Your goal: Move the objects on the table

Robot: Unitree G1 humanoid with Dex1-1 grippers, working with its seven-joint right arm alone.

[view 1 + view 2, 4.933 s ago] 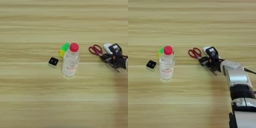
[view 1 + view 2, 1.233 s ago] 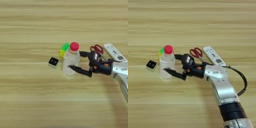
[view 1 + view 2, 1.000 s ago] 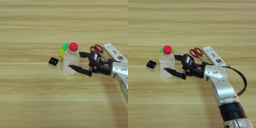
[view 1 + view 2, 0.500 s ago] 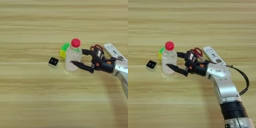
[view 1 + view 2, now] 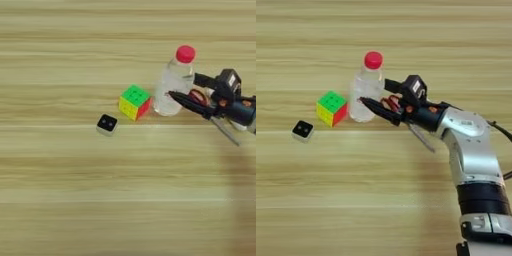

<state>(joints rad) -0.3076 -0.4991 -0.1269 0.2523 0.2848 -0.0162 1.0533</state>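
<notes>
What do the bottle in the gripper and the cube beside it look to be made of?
Clear bottle with red cap: likely thin glossy plastic, since the table shows through its wall. Multicoloured puzzle cube: probably hard plastic, with flat green, yellow and red tiled faces.

Place unclear: only wood-grain table (image 5: 60, 200), no room visible.

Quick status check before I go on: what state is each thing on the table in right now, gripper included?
clear bottle: upright, red cap on, held between the gripper's fingers.
right gripper: shut on the bottle, one finger each side.
puzzle cube: resting on the table, green face up, left of the bottle.
small white box: lying flat, black top up, apart from the cube.
scissors: mostly hidden behind the gripper.
</notes>
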